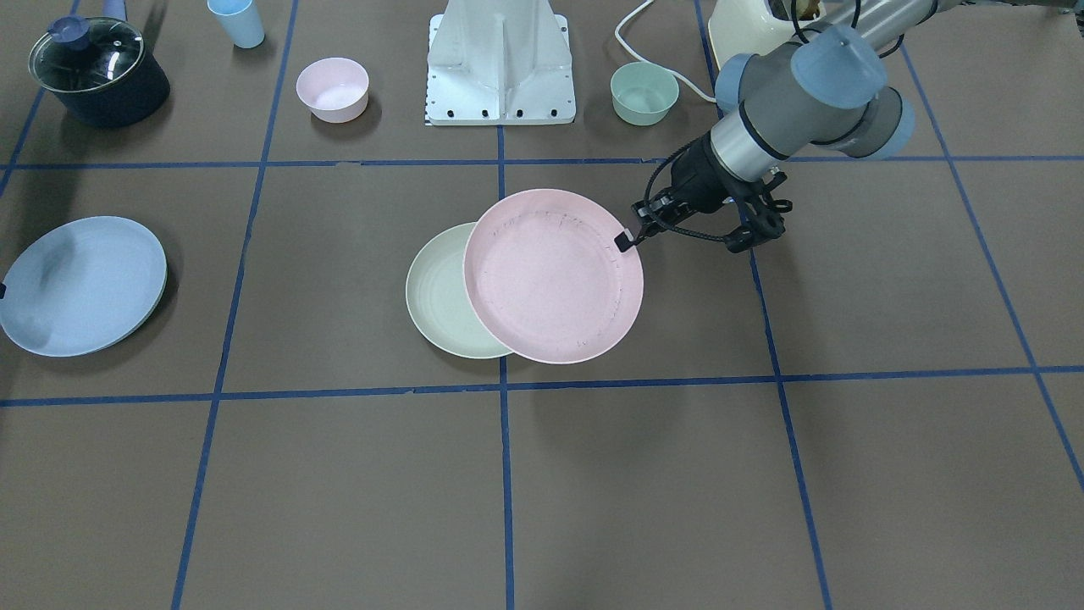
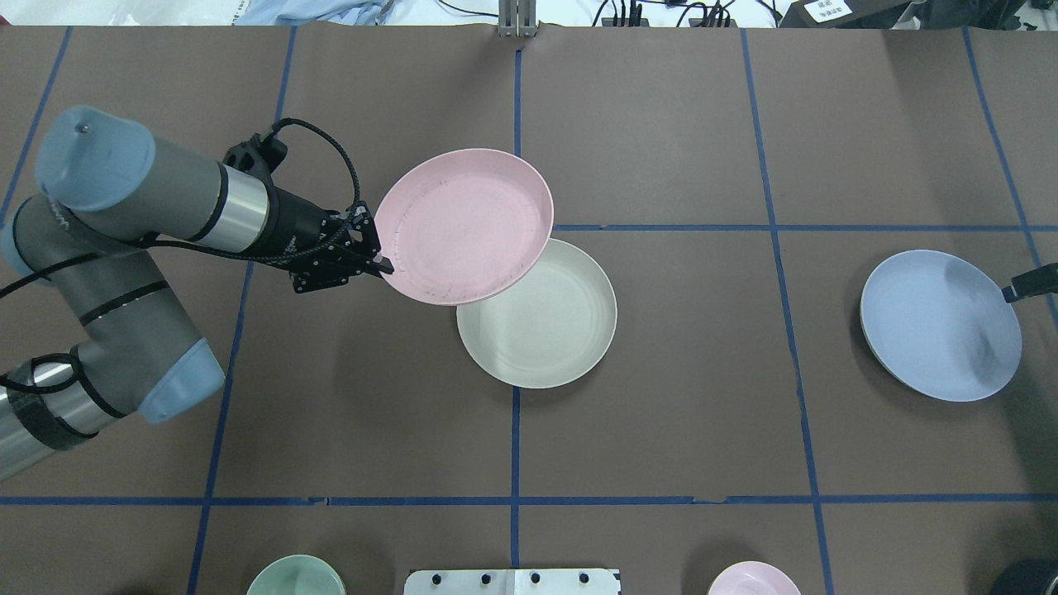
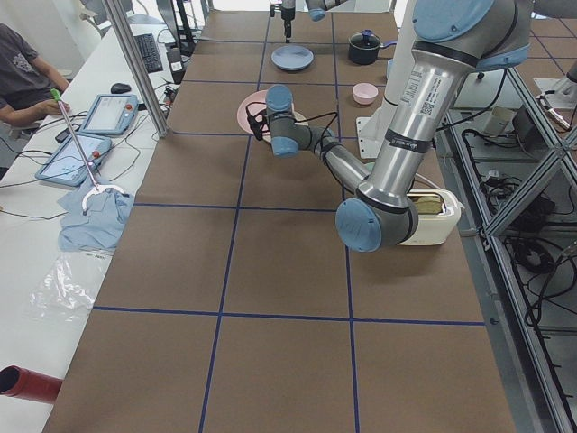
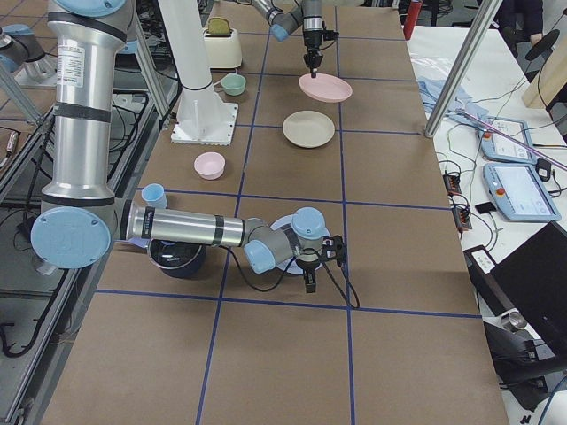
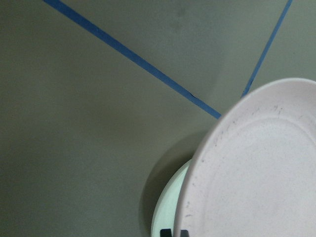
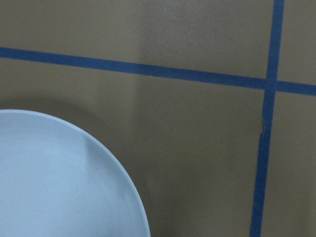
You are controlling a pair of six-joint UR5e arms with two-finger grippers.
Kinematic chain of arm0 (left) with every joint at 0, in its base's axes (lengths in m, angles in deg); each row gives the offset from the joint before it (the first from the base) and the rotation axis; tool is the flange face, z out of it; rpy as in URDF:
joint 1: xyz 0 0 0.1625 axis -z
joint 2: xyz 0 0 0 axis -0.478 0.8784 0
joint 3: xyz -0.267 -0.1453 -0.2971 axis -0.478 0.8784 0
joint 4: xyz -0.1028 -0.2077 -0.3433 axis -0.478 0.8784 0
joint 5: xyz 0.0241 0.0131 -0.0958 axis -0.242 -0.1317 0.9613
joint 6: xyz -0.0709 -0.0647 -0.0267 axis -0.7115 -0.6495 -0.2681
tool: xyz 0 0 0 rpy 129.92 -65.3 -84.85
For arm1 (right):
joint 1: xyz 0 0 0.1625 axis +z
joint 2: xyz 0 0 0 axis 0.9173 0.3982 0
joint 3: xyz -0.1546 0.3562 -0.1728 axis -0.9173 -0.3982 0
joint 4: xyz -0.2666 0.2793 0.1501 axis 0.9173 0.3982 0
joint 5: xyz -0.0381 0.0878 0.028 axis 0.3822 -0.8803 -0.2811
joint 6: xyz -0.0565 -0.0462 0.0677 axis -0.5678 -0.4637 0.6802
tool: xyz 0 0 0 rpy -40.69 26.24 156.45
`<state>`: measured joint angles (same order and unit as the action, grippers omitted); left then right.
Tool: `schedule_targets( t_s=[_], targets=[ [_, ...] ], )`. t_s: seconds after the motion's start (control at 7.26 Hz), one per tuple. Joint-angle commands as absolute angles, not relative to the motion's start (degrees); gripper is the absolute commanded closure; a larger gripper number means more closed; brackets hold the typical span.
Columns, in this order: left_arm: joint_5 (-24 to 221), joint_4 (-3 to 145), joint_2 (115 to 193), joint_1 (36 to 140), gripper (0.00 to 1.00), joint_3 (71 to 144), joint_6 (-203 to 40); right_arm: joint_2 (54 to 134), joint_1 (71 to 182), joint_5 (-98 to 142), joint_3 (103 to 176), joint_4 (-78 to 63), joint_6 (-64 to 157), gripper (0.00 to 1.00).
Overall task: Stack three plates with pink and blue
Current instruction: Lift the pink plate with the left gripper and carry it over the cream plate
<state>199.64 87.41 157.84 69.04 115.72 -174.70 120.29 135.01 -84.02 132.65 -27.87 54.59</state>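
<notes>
Pink plate (image 2: 467, 225) hanging tilted over cream plate (image 2: 545, 326), overlapping only its edge; left gripper (image 2: 382, 266) pinching pink rim. Blue plate (image 2: 938, 326) lying well apart from cream plate, right gripper (image 2: 1021, 287) at its rim, still open. Risk: releasing now, pink landing off-centre and sliding off.

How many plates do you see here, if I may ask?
3. The pink plate is held by the left gripper, partly over the cream plate at the centre; the blue plate is far to the robot's right.
</notes>
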Motion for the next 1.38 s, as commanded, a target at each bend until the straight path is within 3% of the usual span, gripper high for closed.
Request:
schedule_targets(
  t_s=[0.0, 0.41, 0.96, 1.24],
  targets=[
    [197.17, 87.27, 158.78, 66.79, 1.0, 115.53, -175.43, 120.23, 133.95, -83.98, 131.83, -28.02, 54.79, 0.01],
    [194.46, 87.35, 158.61, 63.72, 1.0, 114.92, -175.34, 119.71, 132.72, -84.68, 131.66, -27.85, 54.88, 0.05],
    [191.38, 87.27, 158.69, 60.38, 1.0, 114.13, -175.34, 119.44, 132.36, -87.22, 130.34, -27.76, 54.79, 0.37],
    [191.02, 87.27, 160.44, 60.1, 1.0, 112.73, -175.34, 119.44, 132.36, -87.84, 130.25, -27.76, 54.7, 0.48]
  ],
)
